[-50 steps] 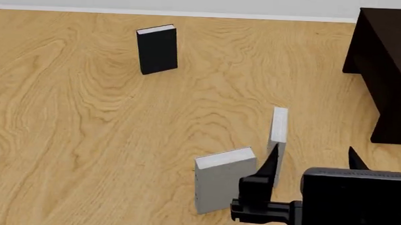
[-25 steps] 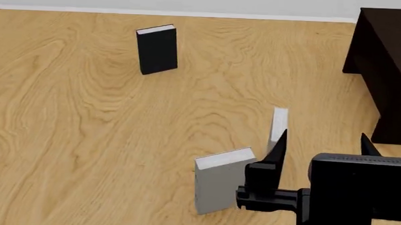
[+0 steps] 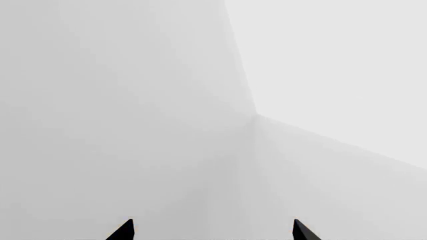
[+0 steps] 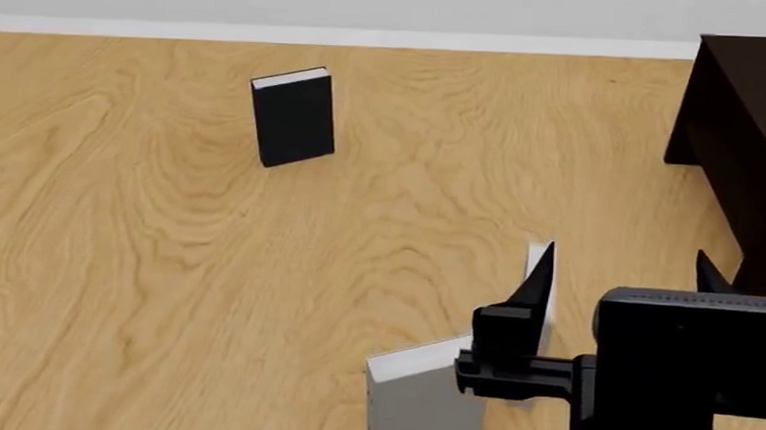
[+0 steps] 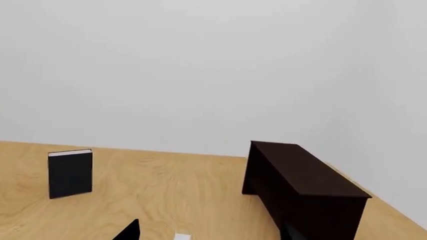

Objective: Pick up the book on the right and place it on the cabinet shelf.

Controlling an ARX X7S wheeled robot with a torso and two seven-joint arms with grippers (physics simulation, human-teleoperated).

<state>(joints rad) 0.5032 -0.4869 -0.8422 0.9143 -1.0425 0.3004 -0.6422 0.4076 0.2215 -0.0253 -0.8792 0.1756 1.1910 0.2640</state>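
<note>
The book (image 4: 536, 263), light grey with white page edges, stands upright and edge-on on the wooden floor, partly behind my right gripper's left finger (image 4: 534, 282). My right gripper (image 4: 624, 266) is open, jaws wide apart, still short of the book and well above it. In the right wrist view a white bit of the book (image 5: 181, 236) shows between the open jaws of the right gripper (image 5: 208, 232). The dark cabinet (image 4: 743, 132) stands at the far right and also shows in the right wrist view (image 5: 300, 185); its shelf is hidden. My left gripper (image 3: 212, 232) is open and empty, facing blank white walls.
Another light grey book (image 4: 421, 398) stands just left of my right gripper. A black-covered book (image 4: 294, 116) stands farther back on the left and also shows in the right wrist view (image 5: 70, 173). A white wall with a baseboard (image 4: 363, 37) bounds the floor behind.
The right gripper has moved forward and up, its left finger now partly hiding the thin book. The head view has shifted, so the books and the cabinet sit lower in the frame.
</note>
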